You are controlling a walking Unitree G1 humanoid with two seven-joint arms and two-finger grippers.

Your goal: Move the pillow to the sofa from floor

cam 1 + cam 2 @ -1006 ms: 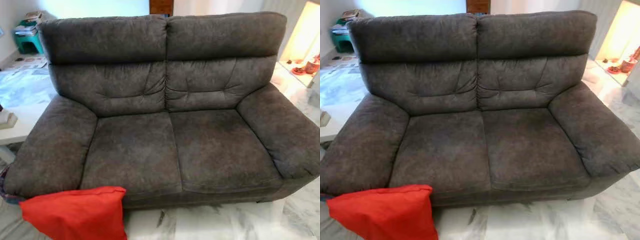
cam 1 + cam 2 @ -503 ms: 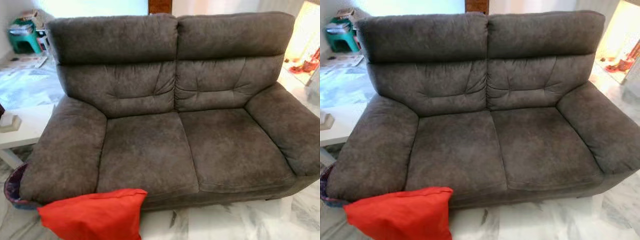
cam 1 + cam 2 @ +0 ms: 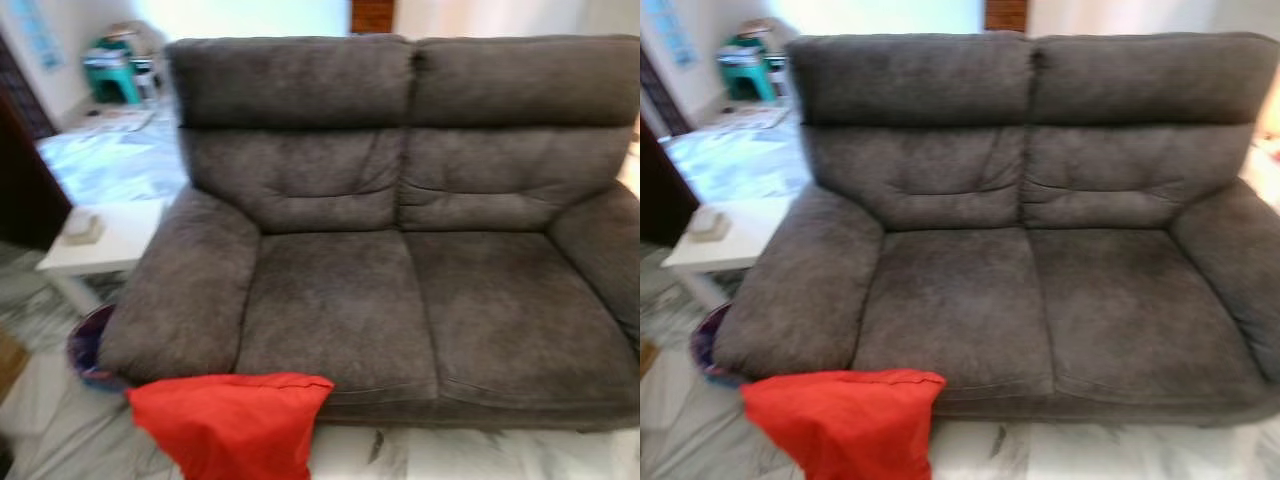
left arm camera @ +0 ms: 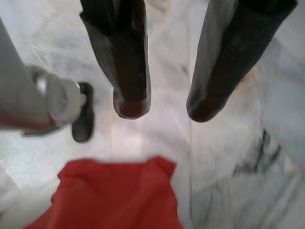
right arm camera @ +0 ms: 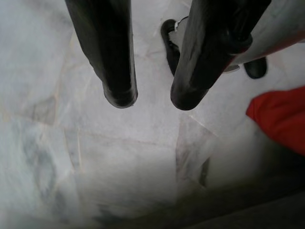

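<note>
Pillow (image 3: 228, 423), red, is seen on the marble floor (image 3: 480, 458) against the sofa (image 3: 400, 260); fingers of left gripper (image 4: 164, 107) and right gripper (image 5: 152, 98) are spread, ungrasping.

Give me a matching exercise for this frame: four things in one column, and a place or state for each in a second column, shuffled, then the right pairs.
Things:
1. red pillow
2. sofa
3. white side table
4. left claw

Places or states:
A. open, empty, hanging above the marble floor
B. standing beside the sofa's armrest on the robot's left
C. on the floor, against the sofa's front corner on the robot's left
D. both seat cushions bare

Pairs: 1-C, 2-D, 3-B, 4-A
</note>
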